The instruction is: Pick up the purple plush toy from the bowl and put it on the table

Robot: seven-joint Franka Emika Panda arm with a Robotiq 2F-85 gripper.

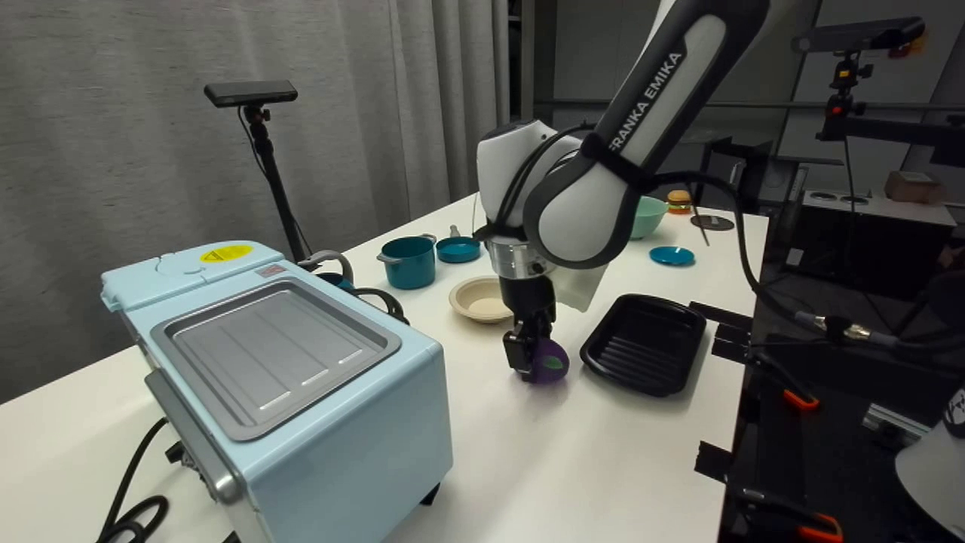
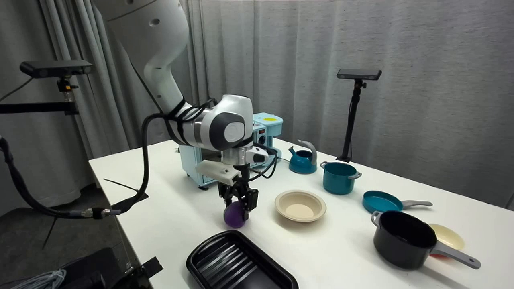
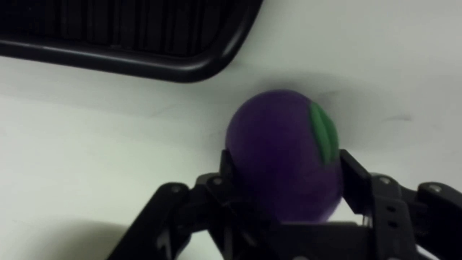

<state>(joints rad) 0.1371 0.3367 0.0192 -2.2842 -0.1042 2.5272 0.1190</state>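
Gripper [image 3: 284, 159] is pinching the leaf-marked purple toy [image 2: 233, 215] low over the white table [image 1: 588, 467], outside the shallow beige bowl [image 2: 300, 209].

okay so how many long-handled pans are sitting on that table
2: a teal frying pan to the right of the beige bowl in an exterior view, and a black saucepan nearer that camera. More may be hidden behind the arm.

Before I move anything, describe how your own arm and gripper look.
The arm is white and rounded, with dark grey panels and pale FRANKA EMIKA lettering. Black cables run along it. A silvery metal collar sits above the gripper, which is black with jointed fingers.
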